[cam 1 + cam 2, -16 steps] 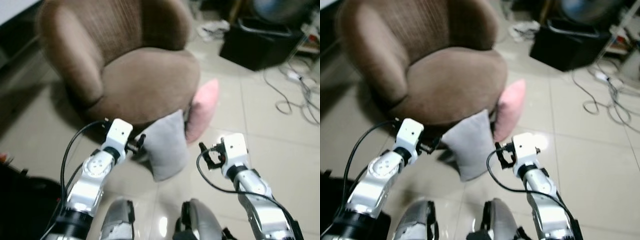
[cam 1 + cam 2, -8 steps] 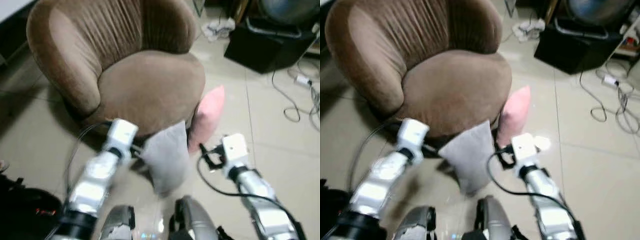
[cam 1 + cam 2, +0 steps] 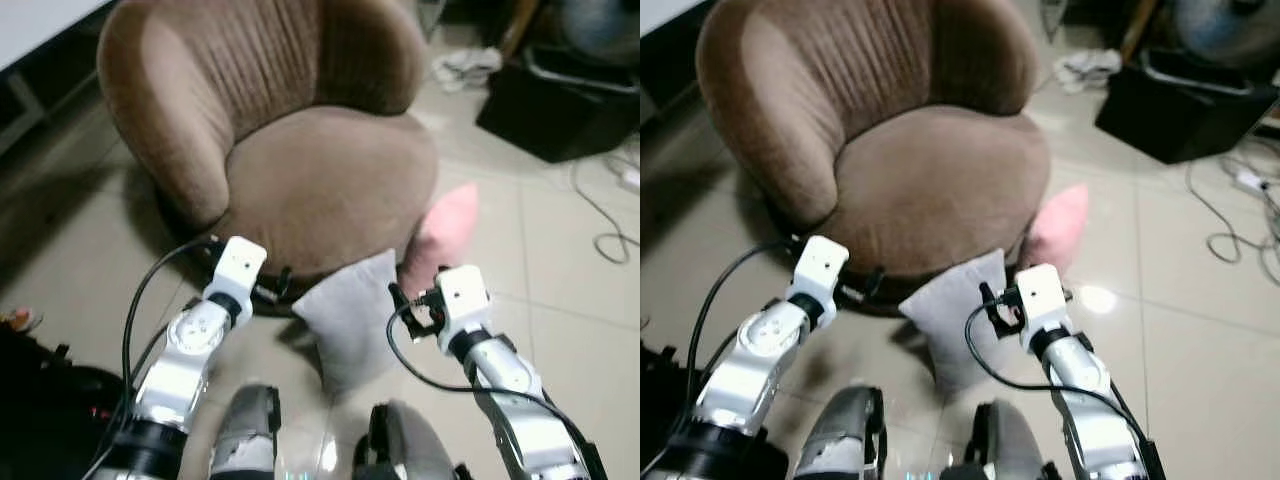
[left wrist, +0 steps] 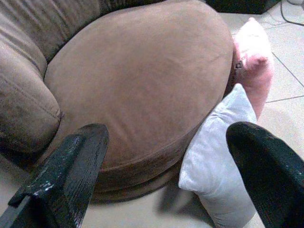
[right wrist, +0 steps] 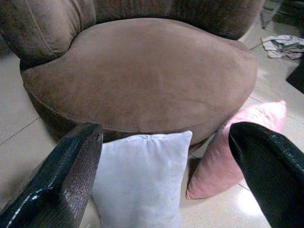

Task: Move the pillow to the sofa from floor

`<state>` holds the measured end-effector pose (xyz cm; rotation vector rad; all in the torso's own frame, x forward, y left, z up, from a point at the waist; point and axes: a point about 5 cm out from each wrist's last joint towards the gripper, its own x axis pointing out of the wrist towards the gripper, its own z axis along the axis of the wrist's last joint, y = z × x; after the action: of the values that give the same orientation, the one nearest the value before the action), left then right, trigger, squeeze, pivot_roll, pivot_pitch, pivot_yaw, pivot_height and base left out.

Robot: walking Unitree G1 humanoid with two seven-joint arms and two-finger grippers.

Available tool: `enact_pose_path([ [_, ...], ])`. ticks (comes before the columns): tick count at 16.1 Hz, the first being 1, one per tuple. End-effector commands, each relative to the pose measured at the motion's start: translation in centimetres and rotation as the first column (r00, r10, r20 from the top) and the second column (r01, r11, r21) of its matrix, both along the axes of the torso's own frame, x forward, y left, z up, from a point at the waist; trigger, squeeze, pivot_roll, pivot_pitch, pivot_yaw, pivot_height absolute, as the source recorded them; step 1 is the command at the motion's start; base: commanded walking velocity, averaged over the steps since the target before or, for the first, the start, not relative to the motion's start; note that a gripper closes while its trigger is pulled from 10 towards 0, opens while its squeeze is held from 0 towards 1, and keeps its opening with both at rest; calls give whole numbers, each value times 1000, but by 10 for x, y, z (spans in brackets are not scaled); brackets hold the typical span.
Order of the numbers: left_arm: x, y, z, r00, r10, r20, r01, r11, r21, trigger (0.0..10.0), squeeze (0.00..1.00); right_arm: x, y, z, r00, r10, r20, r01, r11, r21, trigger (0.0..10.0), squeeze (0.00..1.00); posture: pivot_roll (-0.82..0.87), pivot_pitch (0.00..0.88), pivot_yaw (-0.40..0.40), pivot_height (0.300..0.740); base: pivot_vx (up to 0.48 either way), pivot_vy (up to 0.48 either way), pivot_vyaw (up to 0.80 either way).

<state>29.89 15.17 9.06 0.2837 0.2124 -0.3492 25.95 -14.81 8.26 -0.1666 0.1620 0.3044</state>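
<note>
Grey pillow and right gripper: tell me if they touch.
Apart. The right wrist view shows the grey pillow ahead of the open right gripper, jaws wide on either side.

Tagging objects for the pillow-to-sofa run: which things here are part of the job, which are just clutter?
Job:
- grey pillow, upright on the floor against the seat front
- pink pillow, leaning beside it
- brown sofa chair
- left gripper and right gripper, both open, flanking the grey pillow

Clutter:
- black box
- cables
- crumpled cloth
</note>
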Motion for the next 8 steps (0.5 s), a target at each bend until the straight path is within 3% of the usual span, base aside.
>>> enact_pose_path([
  [1,-1,-1,-1,1000,2,0,-2,1000,6,10000,0,-3,-4,-2,1000,-16,3,15,1000,6,10000,0,41,196,-45,656,0,0,0],
  [8,-2,-2,-3,1000,-5,-3,5,1000,15,10000,0,-3,-3,-4,1000,-4,-3,4,1000,15,10000,0,43,196,-47,656,0,0,0],
])
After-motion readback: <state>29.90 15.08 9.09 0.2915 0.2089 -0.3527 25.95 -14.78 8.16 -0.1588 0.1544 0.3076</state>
